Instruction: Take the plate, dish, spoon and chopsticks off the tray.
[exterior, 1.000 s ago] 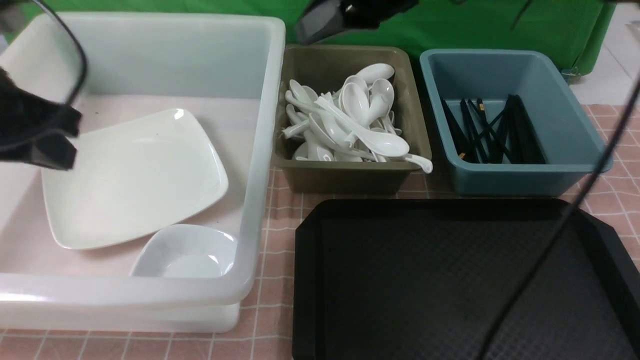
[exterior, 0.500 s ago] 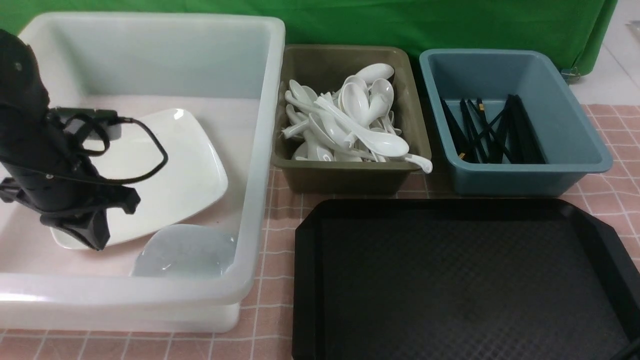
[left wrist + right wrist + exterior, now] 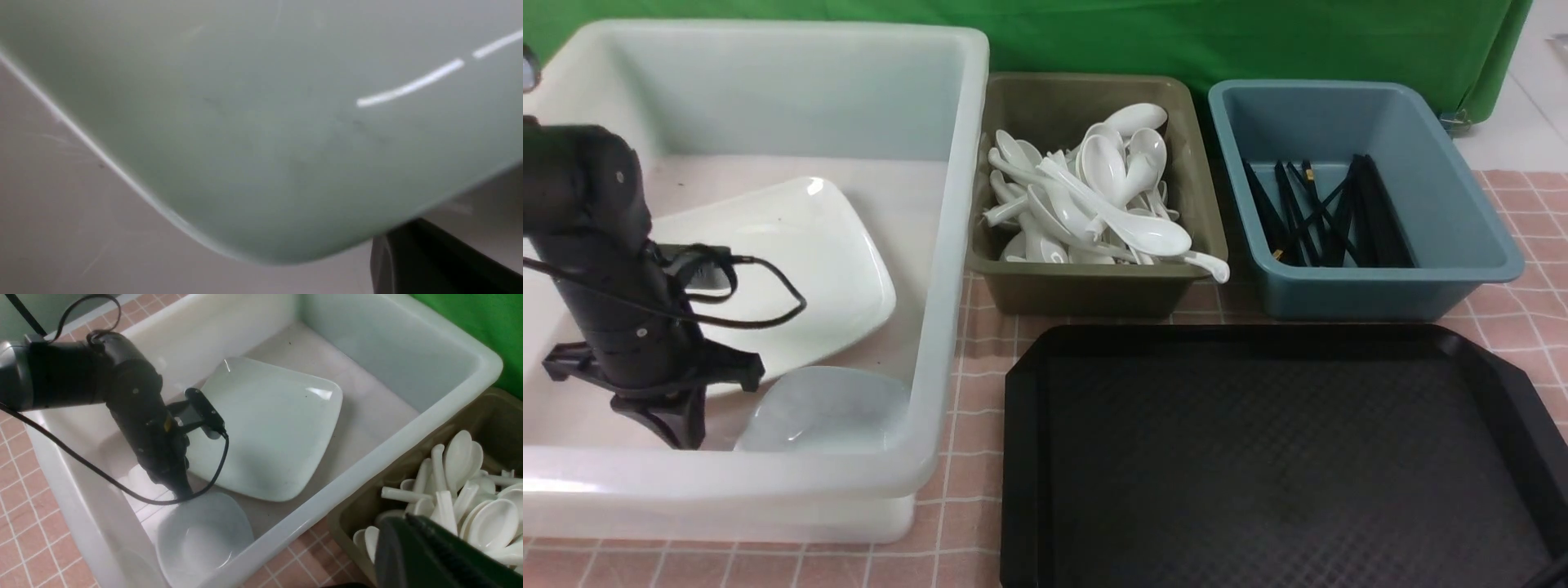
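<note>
The black tray (image 3: 1258, 457) lies bare at the front right. The large white plate (image 3: 800, 269) (image 3: 273, 428) rests inside the white tub (image 3: 947, 245), and the small dish (image 3: 825, 408) (image 3: 204, 535) sits by its near corner. My left gripper (image 3: 678, 429) (image 3: 182, 490) points down into the tub, shut, holding nothing, its tip beside the plate's near-left corner and the dish. The plate (image 3: 261, 122) fills the left wrist view. Spoons (image 3: 1103, 196) are piled in an olive bin and black chopsticks (image 3: 1327, 216) lie in a blue bin. My right gripper (image 3: 404, 543) hovers shut high up, out of the front view.
The olive bin (image 3: 1094, 298) and the blue bin (image 3: 1380, 298) stand side by side behind the tray, right of the tub. A pink checked cloth (image 3: 972, 392) covers the table. A green backdrop runs along the back.
My left arm has swung down into the tub and moved toward its front wall, beside the dish. The right arm and its cable have left the front view.
</note>
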